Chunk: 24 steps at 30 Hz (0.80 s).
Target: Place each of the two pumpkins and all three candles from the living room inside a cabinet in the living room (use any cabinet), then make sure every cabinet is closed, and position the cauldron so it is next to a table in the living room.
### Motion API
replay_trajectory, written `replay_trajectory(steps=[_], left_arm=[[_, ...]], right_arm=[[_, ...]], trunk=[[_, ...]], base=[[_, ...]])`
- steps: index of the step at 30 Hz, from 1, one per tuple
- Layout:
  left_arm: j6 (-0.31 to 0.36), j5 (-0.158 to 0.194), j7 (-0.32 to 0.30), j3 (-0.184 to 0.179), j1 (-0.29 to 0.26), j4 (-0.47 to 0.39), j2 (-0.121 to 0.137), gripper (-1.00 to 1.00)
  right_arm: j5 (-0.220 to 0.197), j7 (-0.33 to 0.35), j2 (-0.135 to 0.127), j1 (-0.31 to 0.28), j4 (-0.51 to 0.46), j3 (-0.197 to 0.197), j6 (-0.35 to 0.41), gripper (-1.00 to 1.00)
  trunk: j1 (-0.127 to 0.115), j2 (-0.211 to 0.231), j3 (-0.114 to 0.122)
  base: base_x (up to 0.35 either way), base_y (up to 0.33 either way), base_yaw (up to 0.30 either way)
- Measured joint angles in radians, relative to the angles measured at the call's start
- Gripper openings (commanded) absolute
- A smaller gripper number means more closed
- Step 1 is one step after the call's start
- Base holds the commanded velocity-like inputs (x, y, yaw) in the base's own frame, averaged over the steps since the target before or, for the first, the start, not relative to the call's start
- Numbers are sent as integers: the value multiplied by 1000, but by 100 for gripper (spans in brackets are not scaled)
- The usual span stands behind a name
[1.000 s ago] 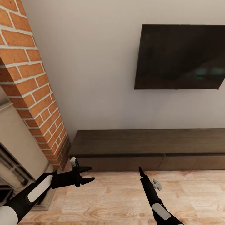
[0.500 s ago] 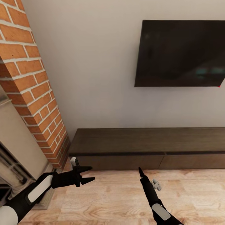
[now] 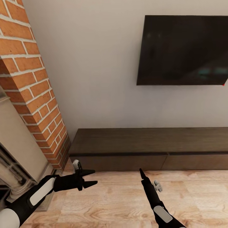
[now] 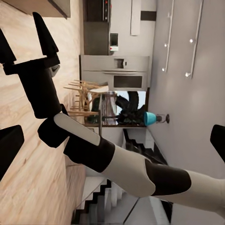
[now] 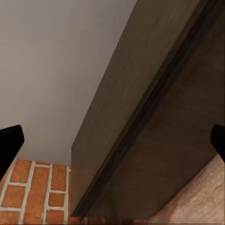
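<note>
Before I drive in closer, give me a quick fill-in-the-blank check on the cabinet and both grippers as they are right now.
1. The drawer fronts of the cabinet are all ____.
2. The left gripper has its fingers spread ____ with nothing between them.
3. The right gripper points toward the ____.
4. Left of the cabinet rises a column of red ____.

Missing words: closed; open; cabinet; brick

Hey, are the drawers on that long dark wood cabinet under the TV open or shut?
Shut. The cabinet shows flat drawer fronts flush along its face, with no pale insides showing.
</note>
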Motion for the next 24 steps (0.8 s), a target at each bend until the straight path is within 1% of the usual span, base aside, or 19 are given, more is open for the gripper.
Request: replay_trajectory(steps=[7, 9, 10, 12, 13, 15, 19, 24], left_arm=[[-2, -5, 2, -2, 0, 1, -2, 100], [-2, -5, 2, -2, 0, 2, -1, 100], [-2, -6, 2, -2, 0, 2, -1, 100], [-2, -6, 2, -1, 0, 4, 0, 100], [-2, -6, 2, -1, 0, 6, 0, 100], [-2, -6, 2, -1, 0, 7, 0, 100], [-2, -6, 2, -2, 0, 8, -1, 100], [-2, -6, 1, -2, 0, 8, 0, 100]], right_arm=[[-1, 13, 1, 0, 0, -1, 19, 100], [-7, 14, 1, 0, -1, -4, 19, 100], [-14, 14, 1, 0, -1, -8, 18, 100], [-52, 15, 1, 0, -1, -24, 17, 100], [-84, 16, 0, 0, 0, -34, 17, 100], [-111, 16, -1, 0, 0, -41, 18, 100], [-128, 32, -3, 0, 0, -45, 19, 100], [-134, 55, -4, 0, 0, -47, 20, 100]], trunk=[[27, -49, -22], [35, -63, -28], [38, -70, -31], [46, -84, -38], [50, -91, -41], [58, -105, -47], [73, -133, -60], [92, -168, -75]], base=[[0, 0, 0], [0, 0, 0], [0, 0, 0], [0, 0, 0], [0, 0, 0], [0, 0, 0], [0, 0, 0], [0, 0, 0]])
